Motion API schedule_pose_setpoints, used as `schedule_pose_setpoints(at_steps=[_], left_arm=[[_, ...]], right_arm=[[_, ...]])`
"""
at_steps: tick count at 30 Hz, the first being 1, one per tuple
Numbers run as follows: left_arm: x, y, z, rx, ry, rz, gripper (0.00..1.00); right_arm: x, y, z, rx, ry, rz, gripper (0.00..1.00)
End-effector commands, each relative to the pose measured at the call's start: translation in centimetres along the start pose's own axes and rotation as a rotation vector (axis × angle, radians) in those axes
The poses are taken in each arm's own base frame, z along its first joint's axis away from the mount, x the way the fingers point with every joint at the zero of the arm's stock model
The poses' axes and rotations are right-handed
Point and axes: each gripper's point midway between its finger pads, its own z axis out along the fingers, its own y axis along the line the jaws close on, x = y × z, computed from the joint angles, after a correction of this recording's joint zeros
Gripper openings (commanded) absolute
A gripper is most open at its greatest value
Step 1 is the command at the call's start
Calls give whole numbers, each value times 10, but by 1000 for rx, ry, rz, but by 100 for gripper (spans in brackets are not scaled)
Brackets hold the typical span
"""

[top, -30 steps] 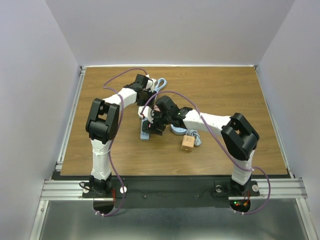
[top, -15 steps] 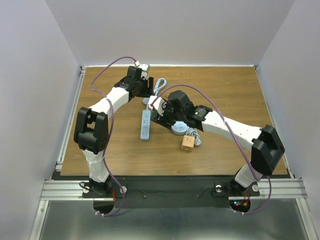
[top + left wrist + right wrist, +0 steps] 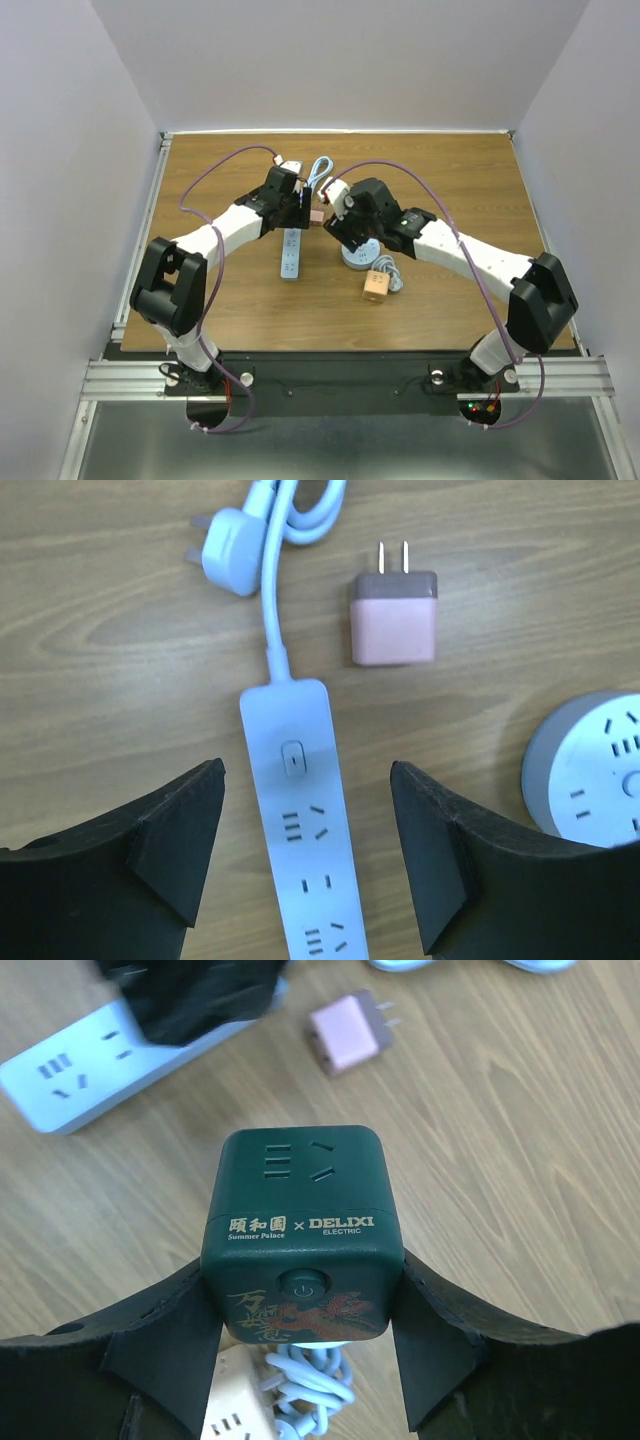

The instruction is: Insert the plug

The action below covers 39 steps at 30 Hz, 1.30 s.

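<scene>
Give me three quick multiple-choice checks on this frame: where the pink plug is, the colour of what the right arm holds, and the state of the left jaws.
1. The pink plug is:
A) seated in the white power strip
B) lying on the table beside the strip, apart from it
C) between the right jaws

2. The cube socket in the right jaws is:
A) dark green
B) orange
C) white

3. The left jaws are:
A) shut on the plug
B) shut on the strip's cord
C) open and empty above the strip

Answers:
1 B: its prongs are bare and wood shows between it and the strip.
2 A: the right wrist view shows a green casing clamped on both sides.
3 C: the left wrist view shows them wide apart with nothing gripped.
</scene>
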Motion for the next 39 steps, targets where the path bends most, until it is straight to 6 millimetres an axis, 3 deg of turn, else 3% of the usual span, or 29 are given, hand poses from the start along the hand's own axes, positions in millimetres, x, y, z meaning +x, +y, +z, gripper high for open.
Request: schedule_pose_setpoints(at_steps=[1, 23, 26, 27, 35, 36, 39], left_arm=[[-10, -4, -21, -11, -73, -29, 79], [55, 0, 25, -61, 123, 62, 80], [62, -3, 31, -47, 143, 94, 62], [65, -2, 35, -49, 153, 103, 51], [76, -18, 43, 11, 169, 255, 16], [76, -19, 43, 18, 166, 269, 1], [72, -27, 43, 53, 150, 320, 0]], right_arm=[[-27, -24, -21, 72, -94, 89, 1], [-35, -19, -30, 27, -134, 86, 1], [-37, -17, -33, 17, -143, 81, 1], [-36, -16, -34, 16, -144, 80, 1], [-29, -7, -43, -39, -118, 53, 1], [-28, -4, -43, -60, -111, 49, 1], [-25, 3, -45, -99, -87, 44, 1]])
